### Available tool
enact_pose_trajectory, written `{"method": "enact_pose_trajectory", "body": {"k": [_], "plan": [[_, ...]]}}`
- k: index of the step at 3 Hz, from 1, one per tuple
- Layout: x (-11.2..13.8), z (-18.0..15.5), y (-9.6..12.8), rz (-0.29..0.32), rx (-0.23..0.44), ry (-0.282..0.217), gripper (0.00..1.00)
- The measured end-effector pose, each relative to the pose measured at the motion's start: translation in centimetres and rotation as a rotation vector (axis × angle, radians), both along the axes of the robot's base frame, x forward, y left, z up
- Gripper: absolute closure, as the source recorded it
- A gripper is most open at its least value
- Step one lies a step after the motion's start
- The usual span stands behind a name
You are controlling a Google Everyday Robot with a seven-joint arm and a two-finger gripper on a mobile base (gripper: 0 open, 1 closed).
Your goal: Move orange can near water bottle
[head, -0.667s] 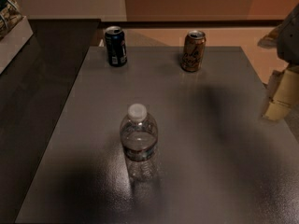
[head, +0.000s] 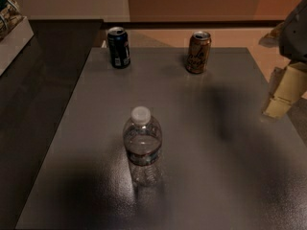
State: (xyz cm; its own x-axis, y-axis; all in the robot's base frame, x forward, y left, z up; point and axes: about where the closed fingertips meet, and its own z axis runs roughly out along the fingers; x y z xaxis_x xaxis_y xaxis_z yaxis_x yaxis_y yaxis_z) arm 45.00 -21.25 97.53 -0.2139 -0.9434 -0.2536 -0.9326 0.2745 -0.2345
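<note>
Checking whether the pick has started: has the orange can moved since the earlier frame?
No. The orange can stands at the same gap from the dark blue can; the pincer hangs by the table's right edge.

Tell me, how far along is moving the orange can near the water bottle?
Done: nothing yet; the orange can stands upright at the back of the table, apart from the water bottle nearer the front. In hand: the gripper hangs by its right edge, not touching the can. Left: grasp the can and set it beside the bottle.

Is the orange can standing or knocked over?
Upright: the orange can stands, silver top up. The gripper hangs at the picture's right edge.
</note>
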Motion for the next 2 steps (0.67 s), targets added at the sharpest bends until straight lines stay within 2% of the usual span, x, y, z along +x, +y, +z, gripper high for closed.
{"method": "enact_pose_trajectory", "body": {"k": [2], "plan": [[5.9,-0.5,0.9,-0.039,0.146,-0.025,0.0]]}}
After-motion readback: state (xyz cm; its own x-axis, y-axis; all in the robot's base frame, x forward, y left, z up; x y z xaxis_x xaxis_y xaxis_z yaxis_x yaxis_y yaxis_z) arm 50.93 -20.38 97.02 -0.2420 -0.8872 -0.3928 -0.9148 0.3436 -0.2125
